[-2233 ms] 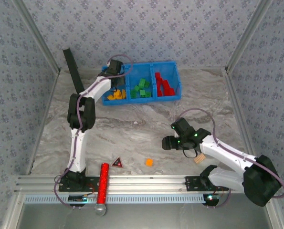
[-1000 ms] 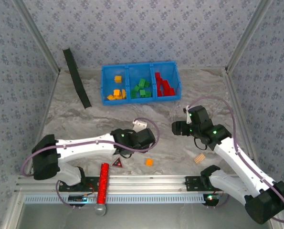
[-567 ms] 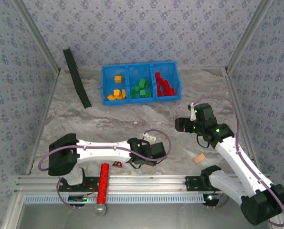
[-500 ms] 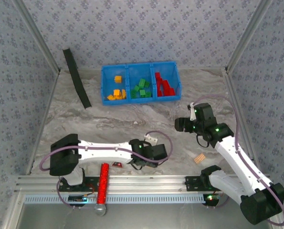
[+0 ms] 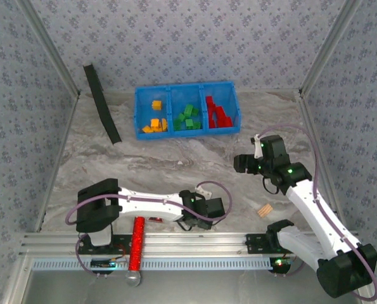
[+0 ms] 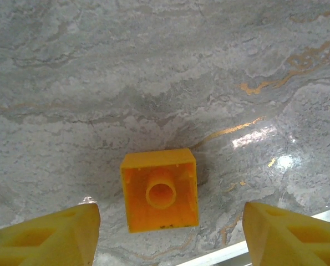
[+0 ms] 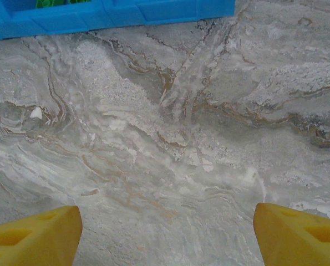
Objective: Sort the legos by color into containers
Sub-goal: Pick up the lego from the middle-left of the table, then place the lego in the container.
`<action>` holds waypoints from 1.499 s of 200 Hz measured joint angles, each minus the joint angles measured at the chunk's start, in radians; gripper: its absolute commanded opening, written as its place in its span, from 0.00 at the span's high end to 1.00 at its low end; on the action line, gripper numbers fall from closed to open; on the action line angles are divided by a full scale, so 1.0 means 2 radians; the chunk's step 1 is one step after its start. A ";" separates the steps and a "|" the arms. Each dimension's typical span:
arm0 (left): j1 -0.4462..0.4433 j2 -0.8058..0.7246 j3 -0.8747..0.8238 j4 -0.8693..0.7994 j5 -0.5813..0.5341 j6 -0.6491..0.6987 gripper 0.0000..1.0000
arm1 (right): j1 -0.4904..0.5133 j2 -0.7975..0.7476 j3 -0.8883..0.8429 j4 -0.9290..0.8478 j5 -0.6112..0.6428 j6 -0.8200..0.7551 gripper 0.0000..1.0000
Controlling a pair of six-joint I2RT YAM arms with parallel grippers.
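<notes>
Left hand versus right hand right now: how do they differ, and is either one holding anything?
The left hand hangs over an orange brick lying hollow side up between its fingers, untouched; the right hand has bare table below it. The left hand is near the table's front edge, the right hand farther out, facing the blue tray. Both are open and empty.

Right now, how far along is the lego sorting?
Nearly done. The blue tray holds yellow-orange bricks left, green bricks middle, red bricks right. In hand: the left gripper hangs open over one loose orange brick. Remaining: grasp it and drop it with the yellow-orange ones. The right gripper is open, empty.
</notes>
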State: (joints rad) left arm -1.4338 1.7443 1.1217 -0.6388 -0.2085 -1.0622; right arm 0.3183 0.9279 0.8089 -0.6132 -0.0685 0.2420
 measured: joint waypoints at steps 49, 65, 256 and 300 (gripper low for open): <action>0.003 0.027 0.001 0.004 0.002 0.009 0.34 | 0.000 0.005 0.008 0.004 -0.004 -0.004 0.17; 0.007 0.030 0.001 0.004 0.002 0.013 0.36 | 0.000 0.006 0.008 0.004 -0.004 -0.005 0.14; 0.209 -0.048 0.075 -0.029 -0.060 0.164 0.65 | -0.009 0.006 0.008 0.014 -0.009 -0.010 0.14; 0.365 -0.096 0.132 0.023 -0.109 0.272 0.65 | -0.012 0.014 -0.010 0.037 -0.009 -0.007 0.13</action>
State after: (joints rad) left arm -0.7029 1.5524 1.3853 -0.5922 -0.4263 -0.5175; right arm 0.2943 0.9554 0.7891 -0.5396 -0.0872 0.2279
